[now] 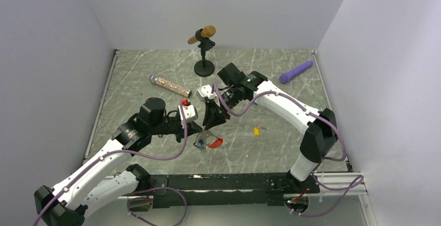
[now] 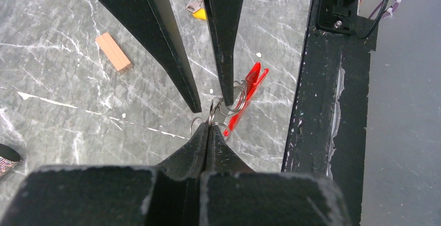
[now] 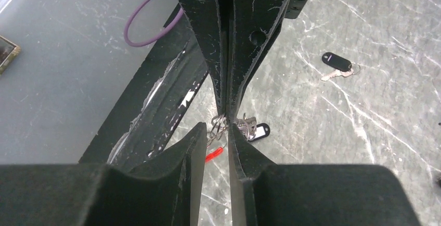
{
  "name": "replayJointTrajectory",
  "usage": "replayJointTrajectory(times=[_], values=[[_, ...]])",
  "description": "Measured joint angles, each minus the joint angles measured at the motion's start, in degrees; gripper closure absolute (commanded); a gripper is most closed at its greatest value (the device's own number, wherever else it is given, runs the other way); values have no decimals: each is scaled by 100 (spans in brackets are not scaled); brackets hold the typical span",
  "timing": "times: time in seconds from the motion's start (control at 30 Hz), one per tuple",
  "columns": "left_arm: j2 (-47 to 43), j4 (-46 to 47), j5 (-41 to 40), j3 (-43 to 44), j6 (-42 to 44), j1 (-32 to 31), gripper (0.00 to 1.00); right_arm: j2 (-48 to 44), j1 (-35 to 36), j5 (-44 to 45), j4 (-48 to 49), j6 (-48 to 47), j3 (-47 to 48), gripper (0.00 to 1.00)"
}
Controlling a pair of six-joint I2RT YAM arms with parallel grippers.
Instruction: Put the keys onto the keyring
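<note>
My left gripper (image 2: 210, 127) is shut on the silvery rings of the keyring (image 2: 232, 101), whose red fob (image 2: 250, 87) hangs toward the table. My right gripper (image 3: 217, 131) meets it tip to tip, jaws slightly apart, with the rings (image 3: 219, 123) between the fingertips. A key with a dark-rimmed tag (image 3: 258, 131) hangs by the rings. Loose on the table lie a black-headed key (image 3: 336, 61) and a yellow key (image 1: 256, 131). In the top view both grippers sit just above the red fob (image 1: 216, 143).
A salmon-orange block (image 2: 113, 52) lies behind and to the right of the grippers. At the back stand a microphone on a stand (image 1: 204, 54), a glittery microphone (image 1: 170, 84) and a purple stick (image 1: 295, 71). The black base rail (image 1: 218, 182) runs along the near edge.
</note>
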Motion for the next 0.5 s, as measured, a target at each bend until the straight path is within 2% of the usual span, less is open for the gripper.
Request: replayJointTrajectory(times=[0.17, 0.3, 0.4, 0.43, 0.47, 0.5], values=[[-72, 118, -22, 0, -291, 0, 100, 0, 50, 120, 26, 168, 0, 77], [-168, 208, -107, -52, -505, 0, 100, 0, 63, 179, 85, 319, 0, 98], [-210, 293, -131, -133, -645, 0, 100, 17, 68, 221, 94, 343, 9, 100], [-219, 334, -136, -162, -675, 0, 97, 37, 74, 247, 74, 350, 39, 100], [-227, 361, -149, -181, -704, 0, 88, 57, 76, 271, 52, 354, 74, 100], [-234, 387, -164, -199, -741, 0, 75, 83, 79, 302, 28, 367, 118, 100]])
